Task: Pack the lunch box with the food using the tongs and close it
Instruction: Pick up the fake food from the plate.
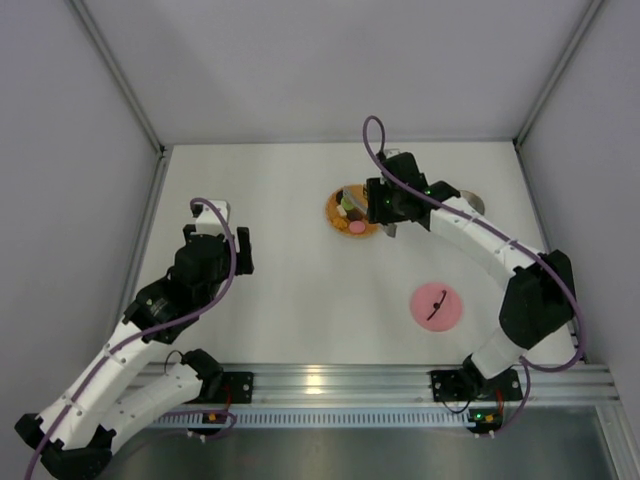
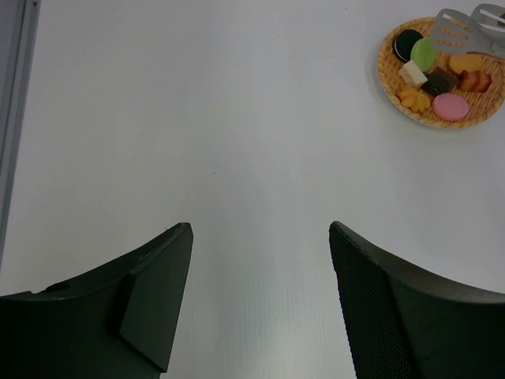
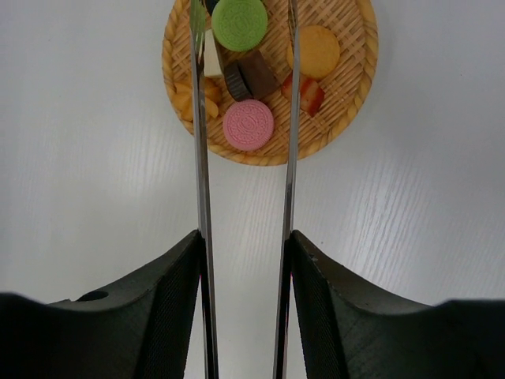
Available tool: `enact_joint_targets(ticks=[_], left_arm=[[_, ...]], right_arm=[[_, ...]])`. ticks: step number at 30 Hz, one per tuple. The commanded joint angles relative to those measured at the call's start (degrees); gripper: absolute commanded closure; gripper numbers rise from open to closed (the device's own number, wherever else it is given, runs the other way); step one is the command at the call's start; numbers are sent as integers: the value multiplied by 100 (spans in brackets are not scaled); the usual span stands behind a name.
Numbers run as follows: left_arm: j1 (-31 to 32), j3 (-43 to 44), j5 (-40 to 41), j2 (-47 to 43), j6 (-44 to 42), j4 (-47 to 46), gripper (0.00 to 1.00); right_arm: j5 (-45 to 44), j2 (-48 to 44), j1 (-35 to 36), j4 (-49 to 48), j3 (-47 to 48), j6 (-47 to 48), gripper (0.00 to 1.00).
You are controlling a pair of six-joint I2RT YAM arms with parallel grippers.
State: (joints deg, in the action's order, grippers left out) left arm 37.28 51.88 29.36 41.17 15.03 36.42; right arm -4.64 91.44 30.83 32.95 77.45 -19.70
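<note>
Two sets of jaws to account for, nearest things first. The pink lid [image 1: 437, 305] lies flat on the surface near my right base, off the box. My left jaws are spread about as wide as they go with nothing between them, hovering over bare surface well apart from the food. My right jaws are partly closed on the tongs [image 3: 201, 174], one slender arm against each inner pad, so the tool is gripped with its arms parted. Those arms run forward over the woven tray [image 3: 347, 118]. In my wrist view they pass either side of the pink cookie [image 3: 248, 125], the brown blocks [image 3: 248, 75] and the green cookie [image 3: 239, 22], while the orange one [image 3: 317, 50] lies outside them. I judge the step to be picking a piece. I should bring the tips down around one piece only, centre it, then squeeze gently so it neither pops out nor drags its neighbours. Farthest off, the steel lunch box [image 1: 472, 204] sits just beyond my right forearm, mostly hidden, so the carry should be short.
</note>
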Motion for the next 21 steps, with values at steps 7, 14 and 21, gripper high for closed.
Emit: enact_joint_targets(ticks=[7,14,21], left_arm=[[-1,-37,25,40,-35,-197,25],[-10,-37,34,40,-35,-197,25],[-1,-37,34,40,-35,-197,25]], right_arm=[[43,339,90,-482,516,19,52],[34,647,81,-456,727,19,52],[51,840,81,-456,737,-7,52]])
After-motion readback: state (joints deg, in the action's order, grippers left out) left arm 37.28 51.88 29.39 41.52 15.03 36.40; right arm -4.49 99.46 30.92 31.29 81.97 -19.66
